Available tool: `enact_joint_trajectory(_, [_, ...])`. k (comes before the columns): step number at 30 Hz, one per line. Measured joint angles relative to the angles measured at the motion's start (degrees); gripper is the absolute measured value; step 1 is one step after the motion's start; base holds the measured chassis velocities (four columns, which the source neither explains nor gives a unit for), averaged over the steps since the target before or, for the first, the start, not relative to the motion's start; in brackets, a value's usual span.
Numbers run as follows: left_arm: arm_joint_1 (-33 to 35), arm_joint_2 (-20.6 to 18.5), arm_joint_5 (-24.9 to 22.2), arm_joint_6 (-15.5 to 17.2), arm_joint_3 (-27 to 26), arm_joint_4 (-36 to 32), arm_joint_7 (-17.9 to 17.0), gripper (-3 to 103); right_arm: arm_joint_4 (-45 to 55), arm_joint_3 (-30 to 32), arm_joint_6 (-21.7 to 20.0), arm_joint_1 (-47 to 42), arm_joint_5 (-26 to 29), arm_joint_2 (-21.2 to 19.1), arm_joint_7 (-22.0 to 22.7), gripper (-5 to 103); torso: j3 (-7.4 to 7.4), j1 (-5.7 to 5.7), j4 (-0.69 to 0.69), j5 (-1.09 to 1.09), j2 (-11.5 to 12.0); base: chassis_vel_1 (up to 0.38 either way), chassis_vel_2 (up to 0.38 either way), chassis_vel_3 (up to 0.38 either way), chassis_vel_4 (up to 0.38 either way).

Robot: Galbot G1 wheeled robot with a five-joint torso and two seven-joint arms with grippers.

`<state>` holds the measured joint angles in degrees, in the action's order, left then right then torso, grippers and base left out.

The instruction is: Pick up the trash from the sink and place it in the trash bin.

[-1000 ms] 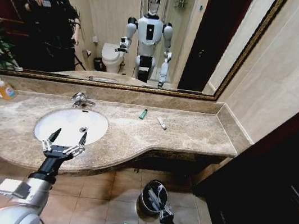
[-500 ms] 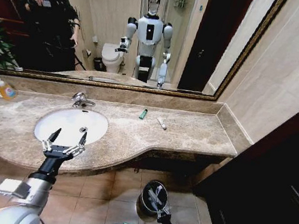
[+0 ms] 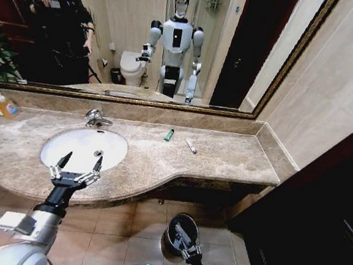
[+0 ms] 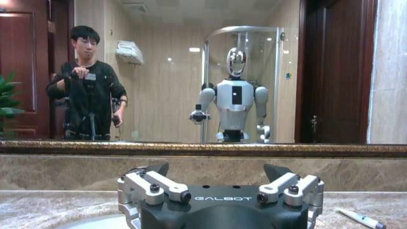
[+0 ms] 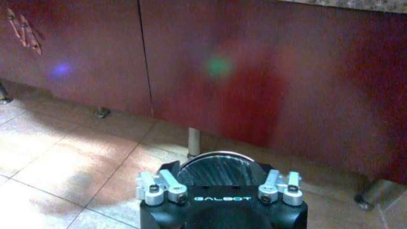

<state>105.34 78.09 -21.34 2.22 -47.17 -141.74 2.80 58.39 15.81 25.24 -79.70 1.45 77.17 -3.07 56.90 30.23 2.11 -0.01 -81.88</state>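
Marble counter (image 3: 226,157) around the sink (image 3: 84,147); left gripper (image 3: 77,167) spread over its rim; right gripper (image 3: 181,235), splayed, above the bin (image 3: 174,230).

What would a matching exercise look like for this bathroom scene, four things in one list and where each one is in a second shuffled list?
Things:
1. left gripper
2. right gripper
3. small green tube
4. clear bottle with an orange label

Places:
A. down near the floor, over the black trash bin
B. on the marble counter to the right of the tap, beside a white tube
C. at the far left end of the counter, by the mirror
D. above the front rim of the white sink, fingers spread

Pairs: 1-D, 2-A, 3-B, 4-C
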Motion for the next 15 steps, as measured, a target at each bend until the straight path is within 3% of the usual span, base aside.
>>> enact_joint_trajectory(2, [0.00,0.00,0.00,0.00,0.00,0.00,0.00,100,-0.08,0.00,-0.16,0.04,0.33,0.39,0.17,85,0.00,0.00,0.00,0.01,0.00,0.000,0.000,0.000,0.000])
enact_joint_trajectory(4, [0.00,0.00,0.00,0.00,0.00,0.00,0.00,100,-0.09,-0.01,-0.23,0.04,0.37,0.47,0.19,85,0.00,0.00,0.00,0.01,0.00,0.000,0.000,0.000,0.000])
enact_joint_trajectory(6, [0.00,0.00,0.00,0.00,0.00,0.00,0.00,100,-0.01,-0.13,-0.32,0.00,0.39,0.60,0.19,95,0.00,0.00,0.00,0.01,0.00,0.000,0.000,0.000,0.000])
enact_joint_trajectory(8, [0.00,0.00,0.00,0.00,0.00,0.00,0.00,100,0.19,-0.15,-0.46,-0.10,0.39,0.65,0.19,98,0.00,0.00,0.00,0.01,0.00,0.000,0.000,0.000,0.000])
enact_joint_trajectory(14, [0.00,0.00,0.00,0.00,0.00,0.00,0.00,100,2.79,-0.17,-2.09,-1.17,1.38,0.65,1.44,100,0.00,0.00,0.00,0.01,0.00,0.000,0.000,0.000,0.000])
enact_joint_trajectory(15, [0.00,0.00,0.00,0.00,0.00,0.00,0.00,100,5.36,-0.30,-4.44,-2.19,2.93,0.48,3.06,100,0.00,0.00,0.00,0.00,0.00,0.000,0.000,0.000,0.000])
